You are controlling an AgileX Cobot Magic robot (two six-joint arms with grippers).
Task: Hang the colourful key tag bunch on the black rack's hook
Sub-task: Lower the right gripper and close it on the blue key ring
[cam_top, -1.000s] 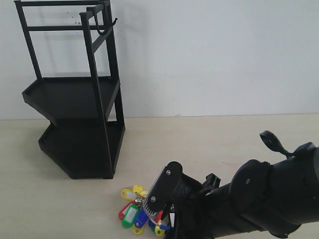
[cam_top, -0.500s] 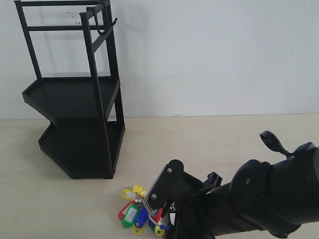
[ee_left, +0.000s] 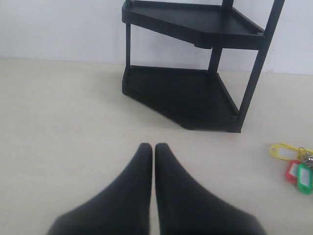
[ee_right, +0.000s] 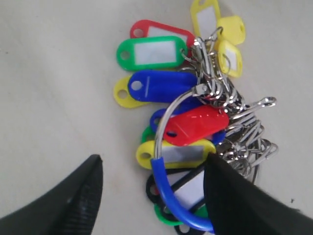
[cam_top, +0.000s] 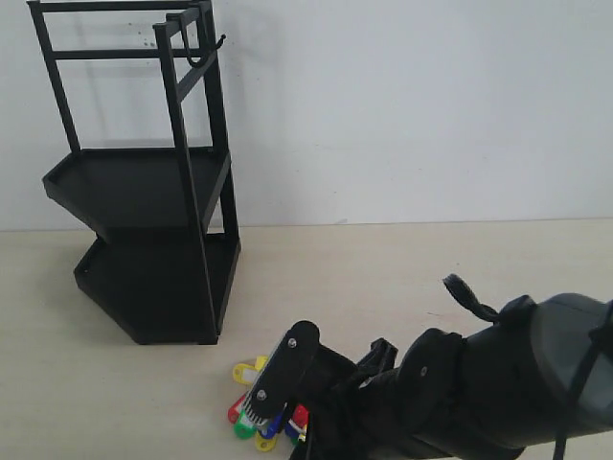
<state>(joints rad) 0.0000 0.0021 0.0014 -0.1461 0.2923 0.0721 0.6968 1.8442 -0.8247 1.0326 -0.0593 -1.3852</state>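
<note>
The colourful key tag bunch (ee_right: pixel 186 122) lies flat on the table, its blue loop (ee_right: pixel 168 188) between the fingers of my open right gripper (ee_right: pixel 152 164); one fingertip (ee_right: pixel 215 169) overlaps the tags. In the exterior view the bunch (cam_top: pixel 251 398) is mostly hidden under the right arm. The black rack (cam_top: pixel 144 182) stands at the back left, and its hook (cam_top: pixel 209 50) sticks out from the top corner bar. My left gripper (ee_left: pixel 153 147) is shut with nothing in it, held well above the table facing the rack (ee_left: pixel 186 93), with a few tags (ee_left: pixel 293 164) off to one side.
A white wall (cam_top: pixel 412 105) rises behind the table. The right arm's black bulk (cam_top: pixel 460 393) fills the front right of the exterior view. Bare wooden tabletop (cam_top: pixel 383 268) lies between the rack and the arm.
My right arm has swung left and lower, bringing the open gripper down over the tag bunch and covering more of it. The rack and the bunch have stayed put.
</note>
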